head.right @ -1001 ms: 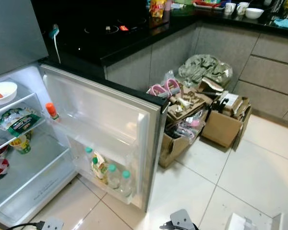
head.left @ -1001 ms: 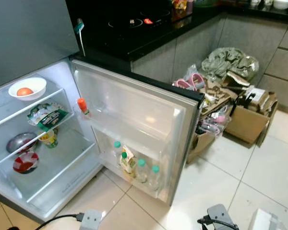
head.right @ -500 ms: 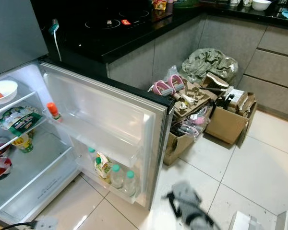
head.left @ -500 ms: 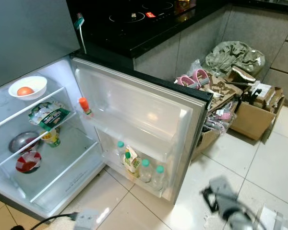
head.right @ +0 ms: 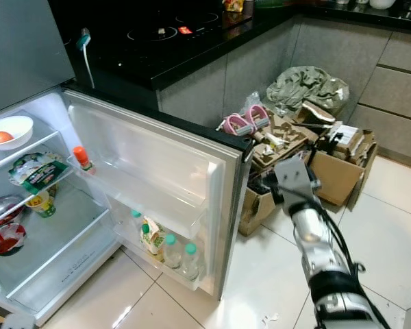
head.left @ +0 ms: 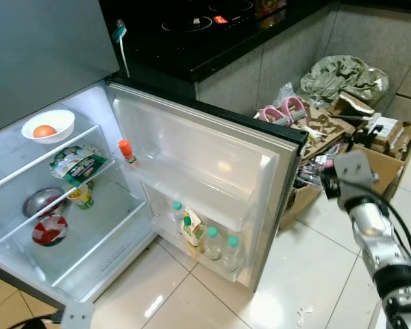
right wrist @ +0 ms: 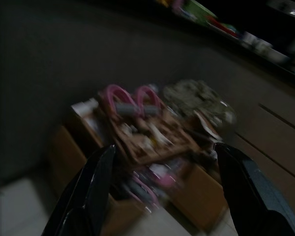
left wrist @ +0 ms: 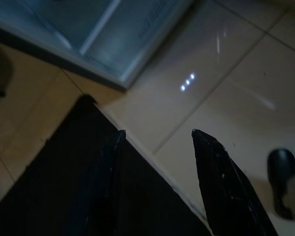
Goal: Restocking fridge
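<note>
The fridge (head.left: 61, 205) stands open, its door (head.left: 192, 154) swung toward me. Several green-capped bottles (head.left: 219, 247) and a small carton (head.left: 192, 232) fill the door's lower shelf, and an orange-capped bottle (head.left: 126, 151) stands higher up. On the inner shelves sit a white bowl with an orange fruit (head.left: 46, 126), a green packet (head.left: 75, 164), a cup (head.left: 84, 197), a metal bowl (head.left: 36, 201) and a red-and-white bowl (head.left: 49, 229). My right arm (head.left: 366, 219) is raised just right of the door's outer edge. The right gripper (right wrist: 165, 146) is open and holds nothing. My left gripper (left wrist: 157, 132) hangs open over the floor.
Cardboard boxes (head.left: 370, 161) full of clutter, pink slippers (head.left: 282, 112) and a green bag (head.left: 346, 72) crowd the floor against the grey cabinets at right. A black counter with a hob (head.left: 192, 31) runs behind the fridge door. A dark mat (left wrist: 54, 191) lies under my left gripper.
My right arm has risen from the bottom of the view to beside the door's outer edge. The camera has shifted slightly; the fridge contents are unchanged.
</note>
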Robot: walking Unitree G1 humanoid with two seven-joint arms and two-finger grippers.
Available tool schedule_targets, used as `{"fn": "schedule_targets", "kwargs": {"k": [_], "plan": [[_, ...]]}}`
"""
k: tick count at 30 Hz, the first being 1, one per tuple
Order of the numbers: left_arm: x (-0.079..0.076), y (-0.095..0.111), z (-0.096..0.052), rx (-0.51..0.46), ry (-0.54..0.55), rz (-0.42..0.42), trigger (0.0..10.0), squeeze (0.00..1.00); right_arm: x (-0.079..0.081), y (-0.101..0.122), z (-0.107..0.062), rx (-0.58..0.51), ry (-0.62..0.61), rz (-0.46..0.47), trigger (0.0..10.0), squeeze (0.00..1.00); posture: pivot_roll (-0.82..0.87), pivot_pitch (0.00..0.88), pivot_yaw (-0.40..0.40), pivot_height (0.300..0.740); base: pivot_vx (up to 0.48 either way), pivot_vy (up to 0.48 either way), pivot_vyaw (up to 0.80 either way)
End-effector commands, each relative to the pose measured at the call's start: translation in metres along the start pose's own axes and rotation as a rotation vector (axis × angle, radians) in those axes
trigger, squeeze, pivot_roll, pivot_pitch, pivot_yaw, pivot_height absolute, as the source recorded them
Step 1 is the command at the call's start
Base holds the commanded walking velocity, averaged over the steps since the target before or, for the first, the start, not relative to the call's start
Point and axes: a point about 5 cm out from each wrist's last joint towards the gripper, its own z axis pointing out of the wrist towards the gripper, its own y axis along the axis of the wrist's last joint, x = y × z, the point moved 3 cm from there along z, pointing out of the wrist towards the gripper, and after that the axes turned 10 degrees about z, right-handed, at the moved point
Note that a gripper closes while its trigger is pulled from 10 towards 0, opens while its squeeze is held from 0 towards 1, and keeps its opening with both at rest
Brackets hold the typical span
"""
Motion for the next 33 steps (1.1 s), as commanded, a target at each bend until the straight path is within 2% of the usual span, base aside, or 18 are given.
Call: {"fn": "schedule_targets", "kwargs": {"k": [1,5,6,8,9,15,17,18,19,20,21,22,23,24,28,29,30,33], "plan": [[0.008,-0.008,-0.008,-0.002,-0.023,0.028,10.0,0.00,0.018,0.008,0.006,-0.020,0.088,0.022,10.0,0.00,-0.09,0.138,0.086,0.740,0.000,0.000,0.00],[0.001,-0.018,-0.021,0.000,-0.081,0.053,10.0,0.00,0.030,0.022,0.015,-0.047,0.128,0.016,10.0,0.00,-0.09,0.139,0.091,0.740,0.000,0.000,0.00],[-0.008,-0.031,-0.036,0.016,-0.136,0.068,10.0,0.00,0.043,0.034,0.021,-0.075,0.179,0.020,10.0,0.00,-0.08,0.139,0.092,0.740,0.000,0.000,0.00],[-0.010,-0.035,-0.041,0.023,-0.148,0.070,10.0,0.00,0.048,0.038,0.022,-0.084,0.201,0.027,10.0,0.00,-0.08,0.139,0.092,0.740,0.000,0.000,0.00],[-0.015,-0.045,-0.051,0.046,-0.181,0.086,10.0,0.00,0.067,0.044,0.019,-0.109,0.313,0.071,10.0,0.00,-0.08,0.140,0.090,0.740,0.000,0.000,0.00],[-0.014,-0.070,-0.063,0.118,-0.204,0.086,10.0,0.00,0.100,0.049,0.002,-0.128,0.543,0.140,10.0,0.00,-0.08,0.142,0.091,0.740,0.000,0.000,0.00],[-0.013,-0.087,-0.069,0.178,-0.233,0.104,10.0,0.00,0.114,0.050,-0.006,-0.124,0.637,0.168,10.0,0.00,-0.08,0.142,0.091,0.740,0.000,0.000,0.00],[-0.013,-0.102,-0.074,0.247,-0.256,0.122,10.0,0.00,0.136,0.055,-0.018,-0.126,0.745,0.195,10.0,0.00,-0.08,0.141,0.092,0.740,0.000,0.000,0.00],[-0.013,-0.102,-0.074,0.247,-0.256,0.122,10.0,0.00,0.136,0.055,-0.018,-0.126,0.745,0.195,10.0,0.00,-0.08,0.141,0.092,0.740,0.000,0.000,0.00],[-0.010,-0.119,-0.081,0.326,-0.278,0.154,10.0,0.00,0.187,0.081,-0.051,-0.176,0.981,0.260,10.0,0.00,-0.09,0.140,0.092,0.740,0.000,0.000,0.00],[-0.008,-0.122,-0.082,0.343,-0.281,0.163,10.0,0.00,0.210,0.103,-0.073,-0.212,1.096,0.361,10.0,0.00,-0.09,0.139,0.092,0.740,0.000,0.000,0.00],[-0.008,-0.122,-0.082,0.343,-0.281,0.163,10.0,0.00,0.210,0.103,-0.073,-0.212,1.096,0.361,10.0,0.00,-0.09,0.139,0.092,0.740,0.000,0.000,0.00],[-0.008,-0.121,-0.081,0.342,-0.284,0.170,10.0,0.00,0.235,0.145,-0.108,-0.281,1.264,0.537,10.0,0.00,-0.09,0.138,0.089,0.740,0.000,0.000,0.00],[-0.008,-0.121,-0.081,0.340,-0.284,0.171,10.0,0.00,0.240,0.156,-0.118,-0.304,1.309,0.573,10.0,0.00,-0.09,0.138,0.089,0.740,0.000,0.000,0.00],[-0.008,-0.116,-0.076,0.324,-0.276,0.154,10.0,0.00,0.240,0.161,-0.121,-0.325,1.305,0.570,10.0,0.00,-0.08,0.136,0.084,0.740,0.000,0.000,0.00],[-0.013,-0.111,-0.072,0.306,-0.276,0.135,10.0,0.00,0.226,0.124,-0.099,-0.238,1.158,0.528,10.0,0.00,-0.08,0.136,0.079,0.740,0.000,0.000,0.00],[-0.013,-0.111,-0.072,0.306,-0.276,0.135,10.0,0.00,0.226,0.124,-0.099,-0.238,1.158,0.528,10.0,0.00,-0.08,0.136,0.079,0.740,0.000,0.000,0.00],[-0.013,-0.110,-0.072,0.284,-0.282,0.124,10.0,0.00,0.202,0.073,-0.090,-0.103,1.011,0.452,10.0,0.00,-0.08,0.138,0.068,0.740,0.000,0.000,0.00]]}}
